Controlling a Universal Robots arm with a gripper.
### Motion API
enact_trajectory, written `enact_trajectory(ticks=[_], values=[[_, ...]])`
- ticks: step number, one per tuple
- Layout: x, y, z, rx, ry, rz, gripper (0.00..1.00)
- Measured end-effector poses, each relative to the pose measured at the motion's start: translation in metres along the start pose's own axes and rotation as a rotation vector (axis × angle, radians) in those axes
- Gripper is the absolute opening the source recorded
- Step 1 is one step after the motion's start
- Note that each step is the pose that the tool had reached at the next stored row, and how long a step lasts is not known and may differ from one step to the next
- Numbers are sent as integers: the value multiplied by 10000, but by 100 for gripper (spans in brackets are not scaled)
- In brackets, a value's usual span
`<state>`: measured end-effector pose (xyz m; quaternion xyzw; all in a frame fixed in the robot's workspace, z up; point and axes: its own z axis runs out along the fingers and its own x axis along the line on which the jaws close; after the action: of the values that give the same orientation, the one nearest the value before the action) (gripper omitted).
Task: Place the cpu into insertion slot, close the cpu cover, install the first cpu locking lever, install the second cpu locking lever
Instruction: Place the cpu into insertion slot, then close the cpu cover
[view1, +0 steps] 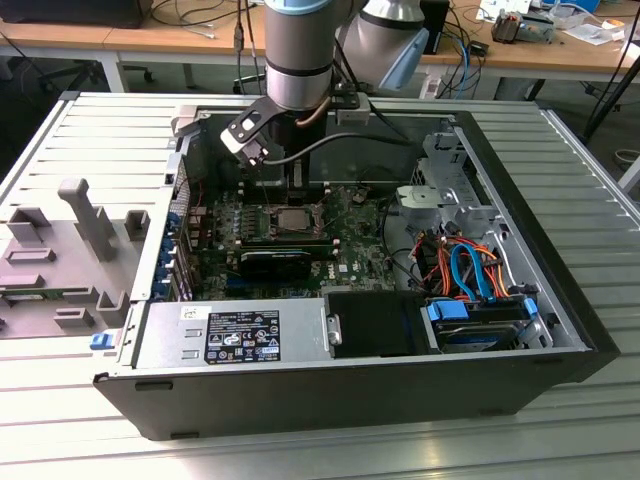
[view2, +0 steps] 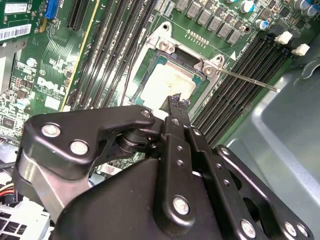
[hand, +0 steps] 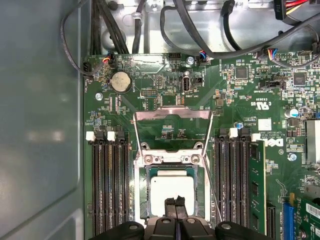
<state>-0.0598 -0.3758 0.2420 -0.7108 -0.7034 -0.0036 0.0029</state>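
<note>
Step one looked done: cpu (hand: 170, 182) sat flat in the insertion slot (hand: 139, 192), silver top up. The cpu cover (hand: 172, 114) was not closed; it was folded back off the slot on its hinge side. One locking lever (hand: 212, 192) lay loose along the slot's edge, unlatched; a second lever stuck out from the slot's other side, also unlatched. So the cover and both levers were left to do, by my read. The gripper (hand: 176, 202) hung right over the cpu, fingertips pressed together with nothing between them; contact with the cpu unclear

Surface and room in the exterior view, all placed off the slot: well to the exterior view's left of it, a grey plastic fixture (view1: 70, 250) on the ribbed metal table (view1: 590, 150). The open computer case (view1: 300, 405) lay on its side around the slot, with a labelled black box (view1: 240, 335) near the slot on the camera side and the arm (view1: 300, 50) above the slot. To the exterior view's right of the slot were the drive cage (view1: 445, 190) and orange and blue cables (view1: 465, 270). Behind the slot, wooden desks (view1: 150, 40) with loose wires
</note>
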Motion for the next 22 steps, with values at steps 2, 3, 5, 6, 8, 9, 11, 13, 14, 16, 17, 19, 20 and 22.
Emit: enact_trajectory(ticks=[2,3,5,6,8,9,11,13,14,16,17,19,20,22], values=[[0,0,0,0,0,0,11],[0,0,-1,0,0,0,11],[0,0,-1,0,0,0,11],[0,0,-1,1,0,0,11],[-2,11,-1,1,0,-2,11],[-5,29,-1,3,-3,0,11],[-11,84,4,8,0,0,11],[-16,149,5,18,0,1,11],[-17,180,6,23,0,2,11],[-19,273,5,45,-1,0,11],[-19,302,5,53,-1,1,11],[-18,360,-11,70,-6,0,11],[-17,384,-44,80,-6,1,11],[-16,440,-74,113,-6,1,11]])
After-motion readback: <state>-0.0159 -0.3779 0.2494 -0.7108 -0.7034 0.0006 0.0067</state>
